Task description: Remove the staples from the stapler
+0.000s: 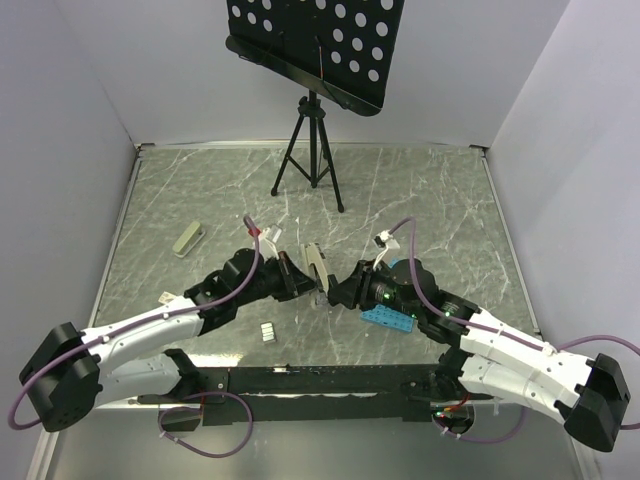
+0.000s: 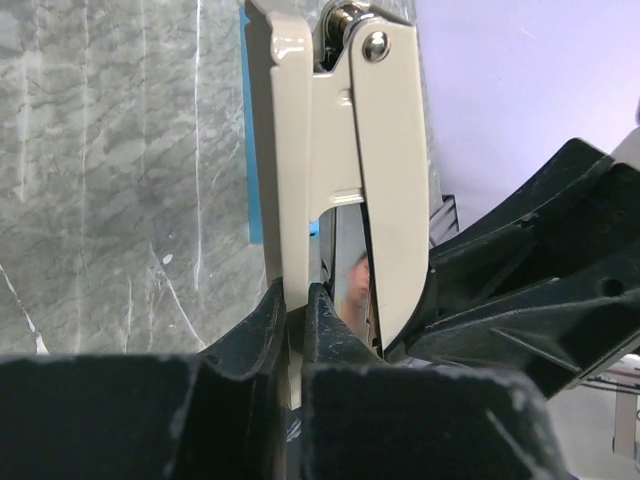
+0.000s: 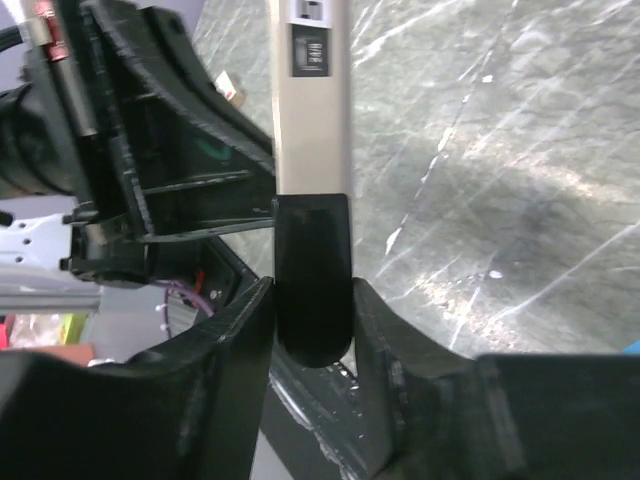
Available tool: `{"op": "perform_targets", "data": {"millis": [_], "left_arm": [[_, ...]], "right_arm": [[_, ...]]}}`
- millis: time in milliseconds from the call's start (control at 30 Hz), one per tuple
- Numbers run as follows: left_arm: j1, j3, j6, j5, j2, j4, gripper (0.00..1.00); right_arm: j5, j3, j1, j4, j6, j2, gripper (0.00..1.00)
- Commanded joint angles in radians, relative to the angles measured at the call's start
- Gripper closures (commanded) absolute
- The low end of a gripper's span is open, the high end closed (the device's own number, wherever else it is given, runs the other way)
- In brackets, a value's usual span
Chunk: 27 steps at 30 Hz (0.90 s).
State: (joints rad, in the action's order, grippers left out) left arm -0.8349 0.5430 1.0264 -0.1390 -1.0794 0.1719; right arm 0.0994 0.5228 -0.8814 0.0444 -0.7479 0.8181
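Work surface: grey marble-pattern table [image 1: 430, 200], closed in by plain white walls [image 1: 70, 80] on the left, far and right sides. Far centre: 1 black tripod [image 1: 312, 150] carrying a black perforated panel [image 1: 320, 40]. The stapler [image 1: 314, 265] is held up near the middle of the table, between the 2 arms, opened into a narrow V. The left gripper [image 2: 295, 320] is clamped on 1 cream arm of the stapler. The right gripper [image 3: 312, 290] brackets the black tip of the other stapler arm; its fingers sit very close on both sides, but I cannot tell whether they actually press it. 1 small strip of staples [image 1: 268, 332] lies on the table, near and left of the stapler. A blue tray [image 1: 390, 320] lies under the right arm, partly hidden. 1 small grey block [image 1: 187, 238] lies well apart at left.
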Motion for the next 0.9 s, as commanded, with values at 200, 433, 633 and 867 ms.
{"op": "perform_targets", "data": {"millis": [200,433,633,867], "left_arm": [[0.014,-0.046,0.106,0.061,0.081,0.181,0.99],[0.014,-0.032,0.118,0.064,0.073,0.172,0.99],[0.013,-0.021,0.133,0.03,0.042,0.187,0.99],[0.013,-0.012,0.08,0.047,0.027,0.186,0.99]], "right_arm": [[-0.007,-0.023,-0.008,-0.09,-0.028,0.006,0.35],[0.014,-0.017,-0.008,-0.123,-0.008,0.048,0.41],[0.02,-0.032,-0.008,-0.159,-0.01,0.052,0.55],[-0.073,-0.023,-0.007,-0.069,0.013,-0.036,0.91]]}}
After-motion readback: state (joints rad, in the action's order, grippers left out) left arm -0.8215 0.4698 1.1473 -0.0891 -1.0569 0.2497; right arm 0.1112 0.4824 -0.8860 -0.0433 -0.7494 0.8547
